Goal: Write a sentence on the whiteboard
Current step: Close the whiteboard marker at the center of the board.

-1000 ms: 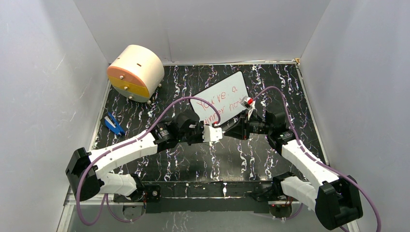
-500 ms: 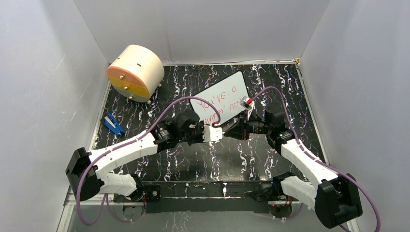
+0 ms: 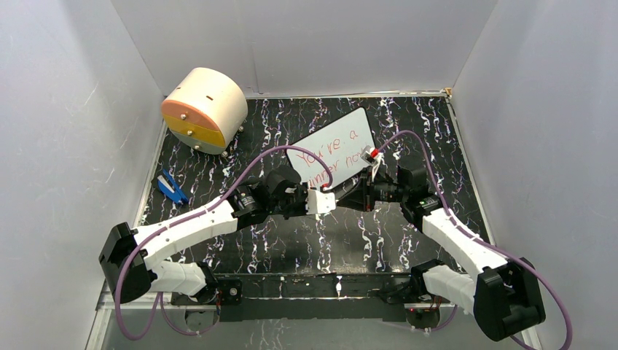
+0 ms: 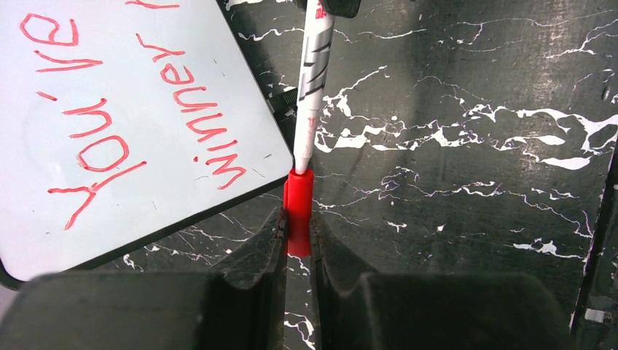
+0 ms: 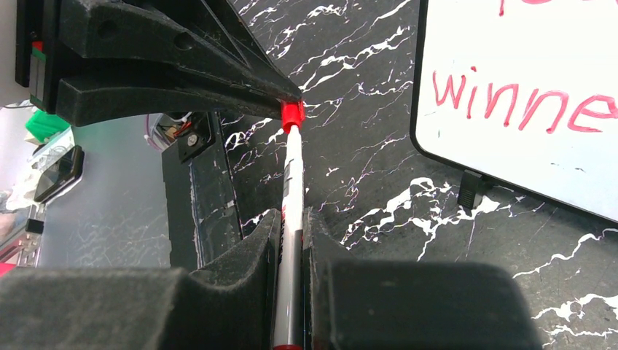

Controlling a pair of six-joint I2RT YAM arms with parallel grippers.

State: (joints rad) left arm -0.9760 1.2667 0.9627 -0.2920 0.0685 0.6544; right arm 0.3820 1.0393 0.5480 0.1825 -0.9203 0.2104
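The whiteboard (image 3: pixel 331 149) lies tilted at the middle back of the table and bears the sentence (image 3: pixel 329 154) in red marker. It also shows in the left wrist view (image 4: pixel 131 109) and the right wrist view (image 5: pixel 525 87), where "winne" (image 5: pixel 521 102) reads. My left gripper (image 3: pixel 338 195) is shut on the marker's red cap (image 4: pixel 299 211). My right gripper (image 3: pixel 362 195) is shut on the white marker barrel (image 5: pixel 291 182). The two grippers meet tip to tip just in front of the board, the barrel's end in the cap (image 5: pixel 292 114).
A beige drum (image 3: pixel 204 109) with an orange and yellow face lies at the back left. A blue stapler (image 3: pixel 171 188) lies near the left edge. Grey walls close in the black marbled table (image 3: pixel 291 248) on three sides.
My right arm has shifted slightly. The left arm and the whiteboard have not moved.
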